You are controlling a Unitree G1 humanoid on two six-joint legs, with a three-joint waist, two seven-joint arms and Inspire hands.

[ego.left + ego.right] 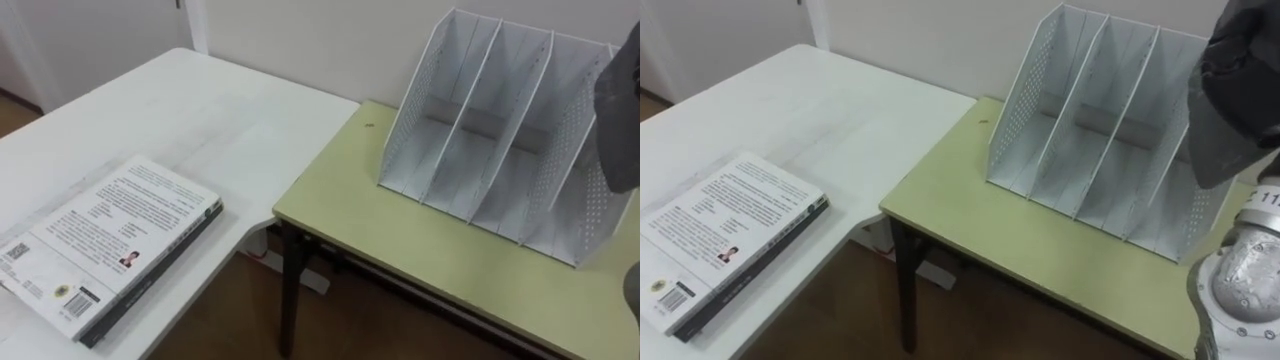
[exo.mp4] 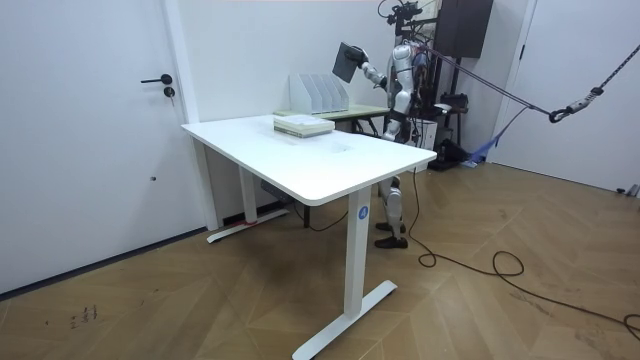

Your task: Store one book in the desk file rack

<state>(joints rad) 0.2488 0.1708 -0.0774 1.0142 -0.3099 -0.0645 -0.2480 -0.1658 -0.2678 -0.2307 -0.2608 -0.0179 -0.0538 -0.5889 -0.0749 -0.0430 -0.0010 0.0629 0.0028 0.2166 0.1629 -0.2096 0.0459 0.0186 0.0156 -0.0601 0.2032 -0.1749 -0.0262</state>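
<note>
The robot stands at the green desk [image 1: 1040, 250], which is pushed up against the far end of the white table [image 1: 840, 110]. Its right hand [image 2: 363, 69] is raised at about shoulder height and closed on a dark book [image 1: 1232, 110], gripping it by one edge. The book hangs tilted in the air, clear of everything else. The fingers are hard to pick out against the dark cover, but nothing else carries the book. From the head camera, the book sits up by the right end of the white file rack [image 1: 1095, 120], outside its slots. The rack stands upright on the green desk near the wall, with its dividers slanting back. A couple of stacked books [image 1: 730, 235] lie flat on the white table, well apart from the rack.
</note>
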